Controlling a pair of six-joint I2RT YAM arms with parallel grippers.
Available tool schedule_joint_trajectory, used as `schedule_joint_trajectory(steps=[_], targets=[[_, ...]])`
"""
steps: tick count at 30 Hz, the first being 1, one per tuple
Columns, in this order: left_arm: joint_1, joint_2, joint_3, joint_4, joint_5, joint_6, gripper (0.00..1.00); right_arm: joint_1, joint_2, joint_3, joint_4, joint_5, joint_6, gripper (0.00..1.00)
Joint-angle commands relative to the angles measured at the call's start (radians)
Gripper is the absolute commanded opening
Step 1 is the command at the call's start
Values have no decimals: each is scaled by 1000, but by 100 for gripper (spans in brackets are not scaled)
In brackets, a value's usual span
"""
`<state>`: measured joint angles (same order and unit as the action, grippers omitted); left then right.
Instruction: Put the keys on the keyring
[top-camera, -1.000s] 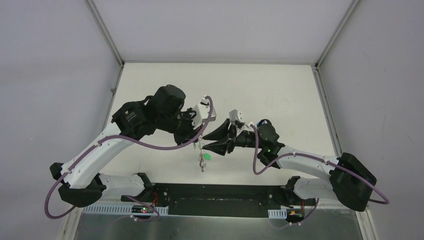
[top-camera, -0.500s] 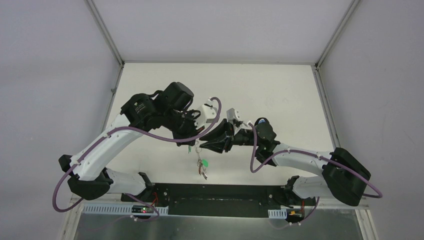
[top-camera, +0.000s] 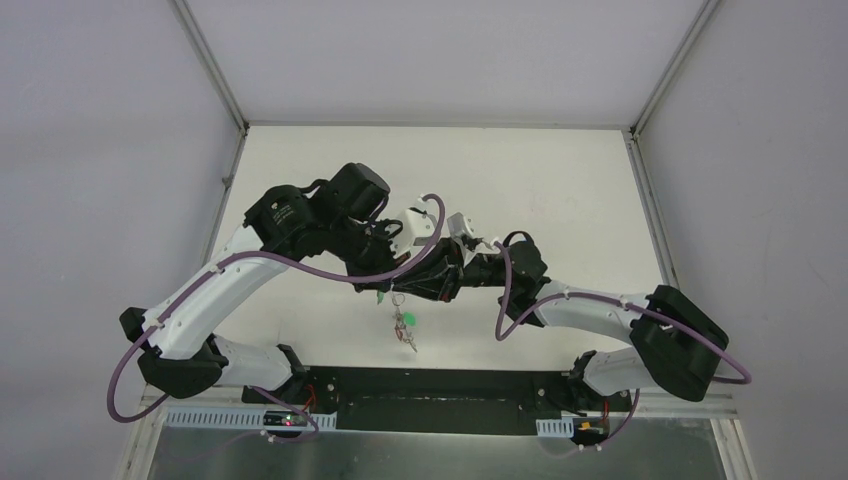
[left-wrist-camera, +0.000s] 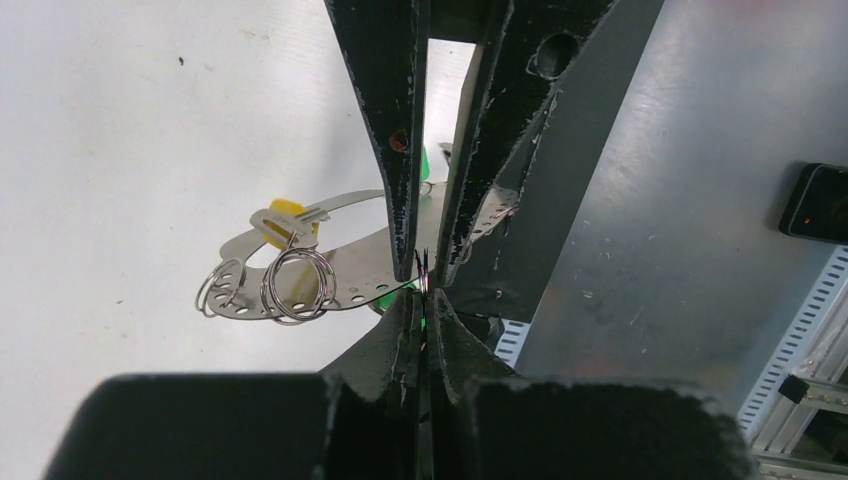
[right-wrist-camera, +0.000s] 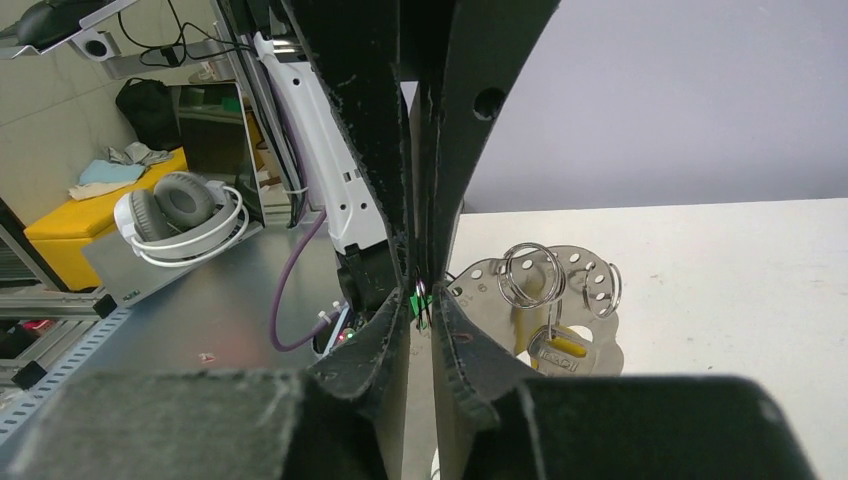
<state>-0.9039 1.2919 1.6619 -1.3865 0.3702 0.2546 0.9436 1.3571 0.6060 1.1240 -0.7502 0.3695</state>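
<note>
Above the bench the left claw is closed on a thin split ring at the keyring. The right claw is almost closed at the same spot; whether it pinches, I cannot tell. The keyring hangs with its long axis downward. It is flat, silvery, perforated metal and carries round split rings and keys.
</note>
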Motion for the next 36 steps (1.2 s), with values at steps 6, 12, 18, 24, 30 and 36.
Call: schedule_joint_trajectory(steps=[6,12,18,24,30,36], targets=[[-6,-31,1,54,28,-3,0,9,12,45,74,-44,23,12],[-5,-49,-12,81,28,-5,0,9,29,58,74,-66,31,0],[-5,-102,-49,141,-6,-29,18,10,9,32,84,-34,26,0],[-5,-229,-161,320,-31,-103,45,10,-21,7,63,2,7,0],[-4,-410,-357,517,-92,-173,49,10,-30,-2,58,7,8,0],[-5,-609,-565,708,-54,-190,46,10,-35,-4,56,11,11,0]])
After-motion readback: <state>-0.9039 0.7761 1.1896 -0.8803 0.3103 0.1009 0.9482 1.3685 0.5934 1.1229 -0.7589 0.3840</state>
